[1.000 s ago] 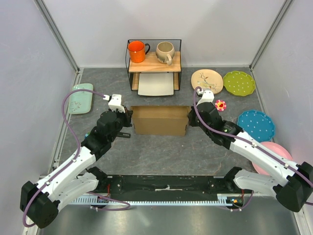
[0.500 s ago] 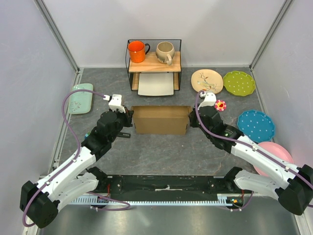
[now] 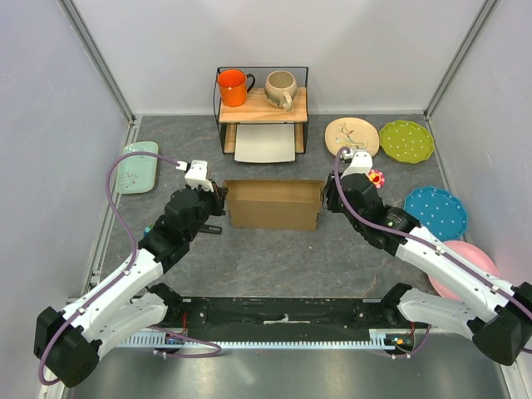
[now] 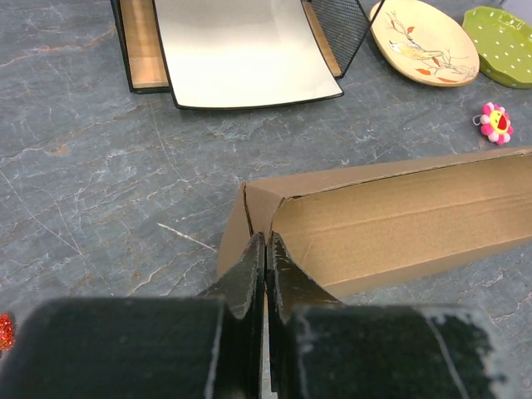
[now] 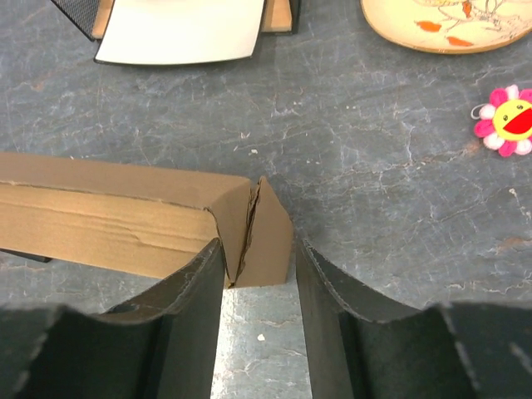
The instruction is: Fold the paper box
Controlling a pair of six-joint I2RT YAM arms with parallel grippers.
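Observation:
The paper box (image 3: pixel 273 204) is a shallow brown cardboard box lying open at the table's middle. My left gripper (image 3: pixel 219 202) is at its left end. In the left wrist view the fingers (image 4: pixel 249 274) are pressed together on the box's (image 4: pixel 399 216) left end wall, with a thin strip of cardboard between them. My right gripper (image 3: pixel 326 199) is at the right end. In the right wrist view it (image 5: pixel 258 247) is open, its fingers either side of the folded end flap (image 5: pixel 270 229) of the box (image 5: pixel 100 208), not touching it.
A wire rack (image 3: pixel 262 104) behind the box holds an orange mug (image 3: pixel 233 86) and a beige mug (image 3: pixel 280 88), with a white tray (image 3: pixel 266 143) under it. Cream (image 3: pixel 352 137), green (image 3: pixel 406 140), blue (image 3: pixel 435 210) and pink (image 3: pixel 465 262) plates and a flower toy (image 3: pixel 376 178) lie right; a mint tray (image 3: pixel 136 166) lies left.
My right wrist has shifted a little toward the far side at the box's right end. The left arm and the box have hardly moved.

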